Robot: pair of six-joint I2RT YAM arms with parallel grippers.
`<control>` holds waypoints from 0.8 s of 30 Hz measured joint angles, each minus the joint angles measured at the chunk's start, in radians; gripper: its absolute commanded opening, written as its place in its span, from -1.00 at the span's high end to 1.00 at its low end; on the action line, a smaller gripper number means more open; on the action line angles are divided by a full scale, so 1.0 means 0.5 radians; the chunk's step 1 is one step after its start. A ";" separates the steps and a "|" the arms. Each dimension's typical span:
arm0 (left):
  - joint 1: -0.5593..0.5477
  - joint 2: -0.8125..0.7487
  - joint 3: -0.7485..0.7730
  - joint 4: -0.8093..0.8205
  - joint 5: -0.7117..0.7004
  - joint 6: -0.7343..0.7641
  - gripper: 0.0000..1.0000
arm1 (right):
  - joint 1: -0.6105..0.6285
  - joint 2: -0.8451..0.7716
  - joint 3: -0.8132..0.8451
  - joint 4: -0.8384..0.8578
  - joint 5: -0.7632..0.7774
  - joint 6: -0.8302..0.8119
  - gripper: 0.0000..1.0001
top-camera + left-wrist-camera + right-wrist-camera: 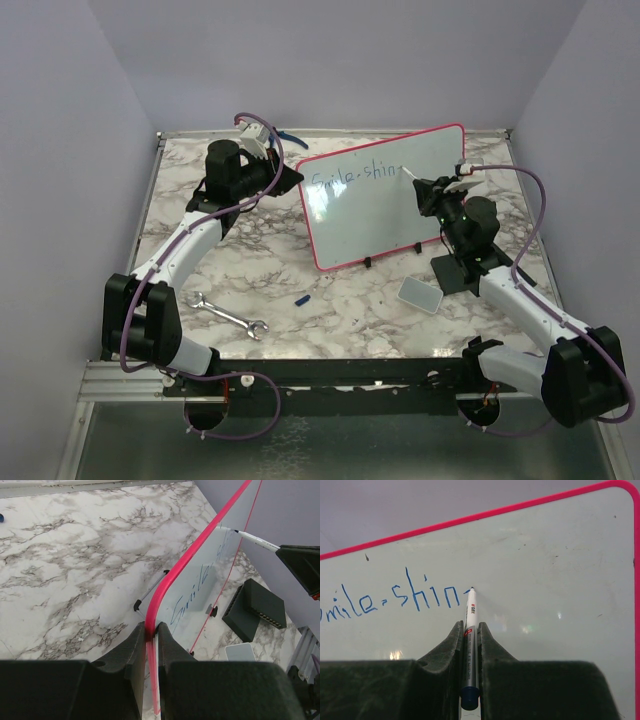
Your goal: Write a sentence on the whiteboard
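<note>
One marble tabletop (285,285), lilac-walled; left pincer (151,628) tight on whiteboard (375,215), right pincer (469,626) on marker (470,612).

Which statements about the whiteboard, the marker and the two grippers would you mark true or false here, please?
1. The left gripper clamps the whiteboard by its red-pink edge. True.
2. The right gripper holds a marker with its tip at the board. True.
3. The sentence is finished. False: it reads only "Smile-shin".
4. The whiteboard lies flat on the table. False: it stands on edge on its black feet.
5. The wrench leans against the board. False: it lies on the table, apart from the board, near the left arm.
</note>
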State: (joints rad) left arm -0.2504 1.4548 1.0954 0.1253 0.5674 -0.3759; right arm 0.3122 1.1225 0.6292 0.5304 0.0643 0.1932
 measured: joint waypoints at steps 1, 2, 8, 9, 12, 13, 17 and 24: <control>0.000 0.000 0.000 0.000 0.000 0.000 0.95 | 0.000 0.000 0.001 0.000 -0.001 -0.001 0.99; 0.000 0.000 0.000 0.000 0.000 0.000 0.95 | 0.000 0.002 0.001 0.001 -0.002 -0.002 0.99; 0.000 0.000 0.000 -0.001 0.000 0.000 0.95 | 0.000 0.010 0.006 0.005 -0.022 -0.008 0.99; 0.000 0.000 0.000 -0.001 -0.001 0.000 0.95 | 0.000 0.011 0.007 0.008 -0.027 -0.008 0.99; 0.000 0.000 0.000 -0.002 0.000 0.000 0.95 | 0.000 0.011 0.007 0.016 -0.043 -0.014 0.99; 0.000 0.001 0.000 -0.001 0.000 0.000 0.95 | 0.000 0.011 0.008 0.017 -0.047 -0.018 0.99; 0.000 0.000 0.000 -0.002 -0.001 0.000 0.95 | 0.000 0.019 0.008 0.030 -0.060 -0.021 0.99; 0.001 0.000 0.000 -0.002 -0.001 0.000 0.95 | 0.000 0.024 0.008 0.036 -0.069 -0.021 0.99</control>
State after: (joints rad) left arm -0.2501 1.4548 1.0954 0.1246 0.5671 -0.3759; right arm 0.3122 1.1343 0.6331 0.5484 0.0299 0.1825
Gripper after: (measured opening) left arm 0.132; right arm 0.114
